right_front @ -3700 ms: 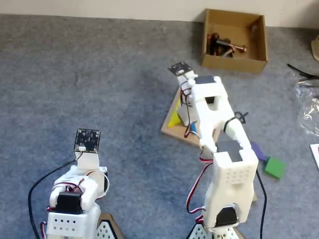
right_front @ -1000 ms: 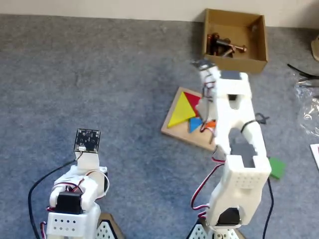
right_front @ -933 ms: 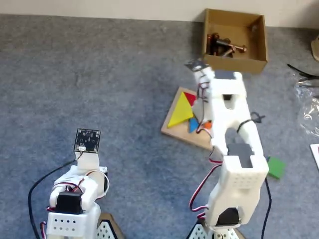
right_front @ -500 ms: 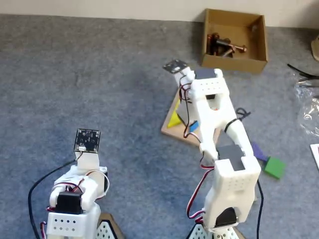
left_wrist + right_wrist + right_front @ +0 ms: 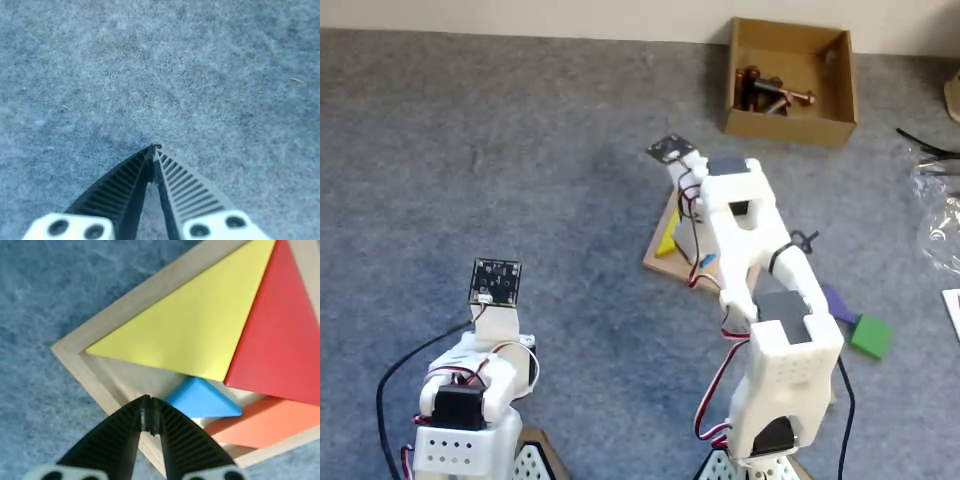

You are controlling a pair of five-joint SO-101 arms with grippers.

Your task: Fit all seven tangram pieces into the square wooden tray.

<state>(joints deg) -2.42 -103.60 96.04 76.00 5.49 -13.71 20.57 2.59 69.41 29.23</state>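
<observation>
The square wooden tray (image 5: 82,361) lies on the carpet and holds a large yellow triangle (image 5: 200,325), a large red triangle (image 5: 275,340), a small blue triangle (image 5: 202,397) and an orange piece (image 5: 265,422). My right gripper (image 5: 150,421) is shut and empty, its tips over the bare tray floor by the near corner, beside the blue triangle. In the high view the right arm (image 5: 740,205) covers most of the tray (image 5: 657,258). A purple piece (image 5: 840,302) and a green square (image 5: 871,336) lie on the carpet to the arm's right. My left gripper (image 5: 152,149) is shut over bare carpet.
A cardboard box (image 5: 790,70) with metal parts stands at the back right. Plastic wrap and cables lie at the far right edge (image 5: 935,200). The left arm (image 5: 480,375) stays folded at the front left, with open carpet ahead of it.
The right arm swung from the tray's far right side leftward and now covers most of the tray. The left arm has not moved.
</observation>
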